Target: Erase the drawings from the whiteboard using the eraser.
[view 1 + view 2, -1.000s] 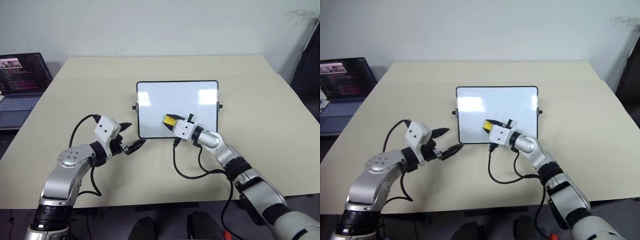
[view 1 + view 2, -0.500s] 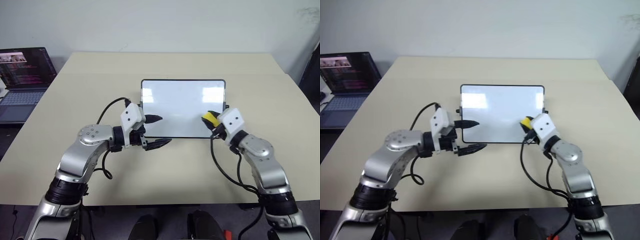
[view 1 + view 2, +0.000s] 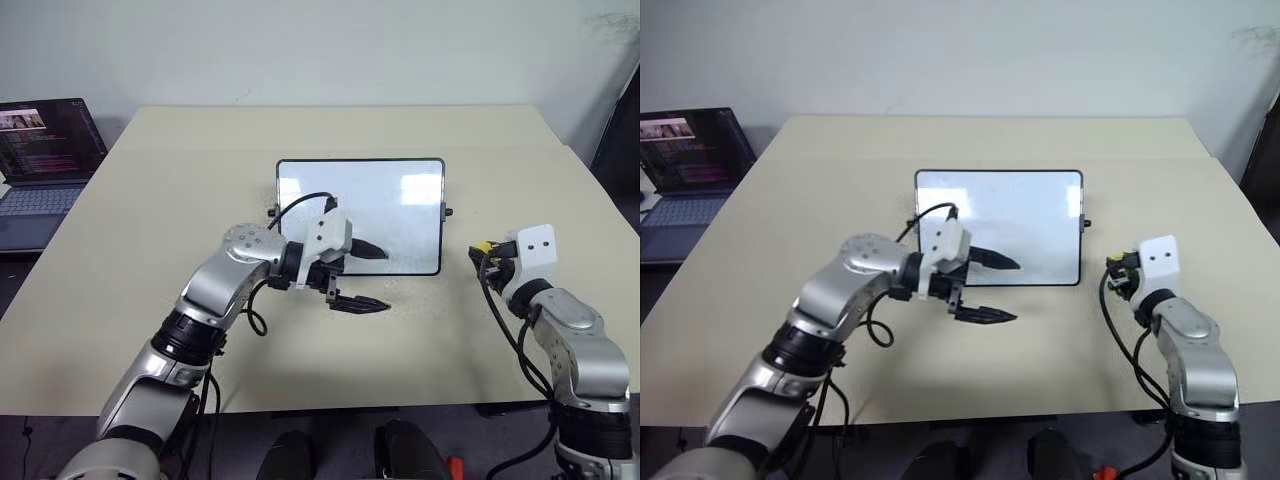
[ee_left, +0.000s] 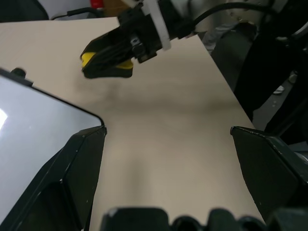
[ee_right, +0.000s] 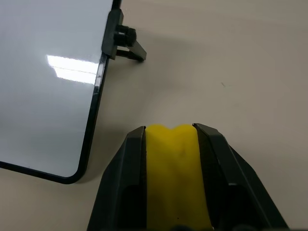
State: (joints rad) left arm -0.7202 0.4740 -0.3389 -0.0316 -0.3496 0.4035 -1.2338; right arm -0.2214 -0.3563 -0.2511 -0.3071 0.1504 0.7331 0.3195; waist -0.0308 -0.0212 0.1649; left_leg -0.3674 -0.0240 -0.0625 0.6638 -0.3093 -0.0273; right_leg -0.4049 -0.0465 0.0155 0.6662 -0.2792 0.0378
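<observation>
The whiteboard [image 3: 400,215] stands at the table's middle. Its visible white surface is blank, with no drawings on it; my left gripper [image 3: 385,278] covers part of the lower left. That gripper is open, one finger over the board's near edge and the other over the table in front of it. My right gripper [image 3: 480,250] hovers over the table just right of the board's near right corner [image 5: 72,175], shut on the yellow eraser [image 5: 175,178]. In the left wrist view the eraser [image 4: 87,57] sticks out between the right gripper's black fingers [image 4: 113,50].
An open laptop [image 3: 45,150] stands on a lower surface beyond the beige table's [image 3: 200,180] left edge. Small black knobs [image 5: 122,34] stick out from the board's sides. Black cables loop from both wrists. Bare tabletop lies right of and in front of the board.
My right gripper has carried the eraser rightward off the board to the table beside it. My left gripper has swung right, from the board's left corner to its near edge.
</observation>
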